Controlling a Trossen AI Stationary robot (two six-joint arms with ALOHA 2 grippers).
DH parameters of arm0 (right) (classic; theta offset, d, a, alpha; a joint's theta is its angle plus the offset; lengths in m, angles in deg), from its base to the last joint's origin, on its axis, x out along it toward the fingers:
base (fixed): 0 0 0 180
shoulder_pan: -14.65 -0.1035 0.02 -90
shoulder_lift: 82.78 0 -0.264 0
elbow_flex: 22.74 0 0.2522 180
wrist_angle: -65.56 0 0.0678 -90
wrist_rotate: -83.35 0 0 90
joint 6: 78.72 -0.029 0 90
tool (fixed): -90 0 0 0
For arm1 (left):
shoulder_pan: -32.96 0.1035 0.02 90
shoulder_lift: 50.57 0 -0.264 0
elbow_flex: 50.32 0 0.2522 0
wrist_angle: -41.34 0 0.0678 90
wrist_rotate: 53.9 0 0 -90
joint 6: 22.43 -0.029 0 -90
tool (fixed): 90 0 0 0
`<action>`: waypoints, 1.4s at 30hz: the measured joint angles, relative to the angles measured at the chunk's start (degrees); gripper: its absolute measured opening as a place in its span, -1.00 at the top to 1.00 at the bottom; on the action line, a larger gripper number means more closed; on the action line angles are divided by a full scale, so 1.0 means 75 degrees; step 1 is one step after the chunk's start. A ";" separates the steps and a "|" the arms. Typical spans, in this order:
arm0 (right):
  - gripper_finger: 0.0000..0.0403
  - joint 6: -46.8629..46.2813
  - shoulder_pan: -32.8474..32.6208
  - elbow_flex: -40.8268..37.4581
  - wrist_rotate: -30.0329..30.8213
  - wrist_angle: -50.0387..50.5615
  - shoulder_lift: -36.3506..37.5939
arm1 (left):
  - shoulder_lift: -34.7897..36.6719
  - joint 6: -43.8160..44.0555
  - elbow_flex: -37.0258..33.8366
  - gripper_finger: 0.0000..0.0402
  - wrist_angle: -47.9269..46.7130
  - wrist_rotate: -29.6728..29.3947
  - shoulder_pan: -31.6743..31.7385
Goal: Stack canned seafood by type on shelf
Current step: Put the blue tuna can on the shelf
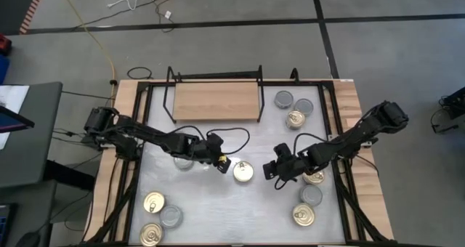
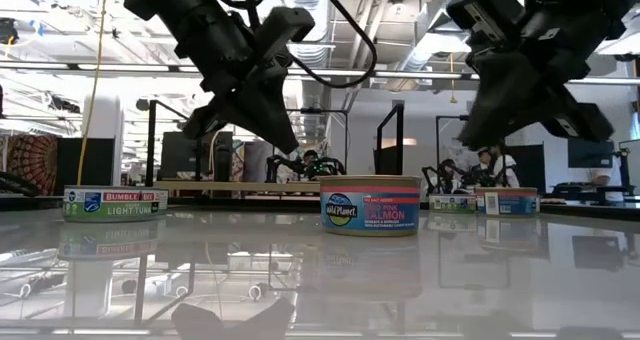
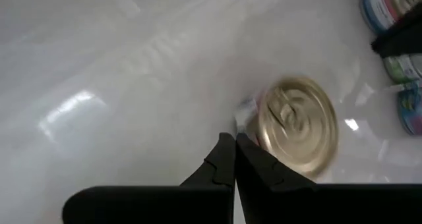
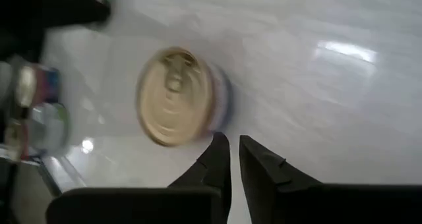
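High view shows the white table (image 1: 218,203) with a gold-topped salmon tin (image 1: 243,171) standing alone near its middle, between the two arms. The left claw (image 1: 220,162) hangs just left of that tin, its fingers (image 3: 224,165) pressed together and holding nothing; from the left wrist the gold lid and ring pull sit just beside the closed tips. The right claw (image 1: 277,171) is to the tin's right, a little apart from it, and its fingers (image 4: 217,161) stand only a narrow slit apart, gripping nothing. In the low view the salmon tin (image 2: 370,204) sits upright on the table with both claws raised above the surface on either side. The shelf (image 1: 216,100), a pale wooden board in a black wire frame, lies at the far side of the table with no tin on it. Three tins cluster just right of the shelf (image 1: 293,107), two grey-topped and one gold. Three more (image 1: 156,216) sit at the near left corner, two gold and one grey, and others (image 1: 309,196) lie near the right edge under and beside the right arm. A tuna tin (image 2: 115,202) shows at the left in the low view.
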 joint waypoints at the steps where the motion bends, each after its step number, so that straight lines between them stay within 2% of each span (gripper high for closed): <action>1: 0.69 0.0003 -0.0022 0.0000 0.0060 -0.0263 -0.0144 | 0.0000 0.0012 0.0000 1.00 -0.0003 0.0006 -0.0032; 5: 0.67 -0.0075 -0.0016 -0.0003 0.0054 -0.0979 -0.0783 | 0.0000 0.0054 0.0000 1.00 -0.0020 0.0014 -0.0087; 8: 0.58 -0.0134 -0.0011 -0.0003 0.0022 -0.1439 -0.1082 | 0.0000 -0.0005 0.0000 0.96 -0.0033 0.0012 -0.0097; 16: 0.10 -0.0137 -0.0006 0.0000 -0.0032 -0.1773 -0.1201 | 0.0000 0.0002 0.0000 0.57 -0.0041 -0.0077 -0.0100; 20: -0.02 -0.0138 0.0051 0.0000 -0.0032 -0.1786 -0.1201 | 0.0000 0.0129 0.0000 0.47 -0.0012 -0.0125 -0.0100; 25: 0.07 -0.0259 0.0218 0.0000 -0.0032 -0.1818 -0.1281 | 0.0000 0.0602 0.0000 0.46 0.0043 -0.0145 -0.0167; 32: 0.28 -0.0327 0.0483 0.0006 -0.0093 -0.2857 -0.1943 | 0.0005 0.0691 -0.0003 0.45 0.0151 -0.0296 -0.0216; 42: 0.44 -0.0254 0.0613 0.0006 -0.0251 -0.2854 -0.2075 | 0.0006 0.1085 -0.0178 0.45 0.0182 -0.0315 -0.0477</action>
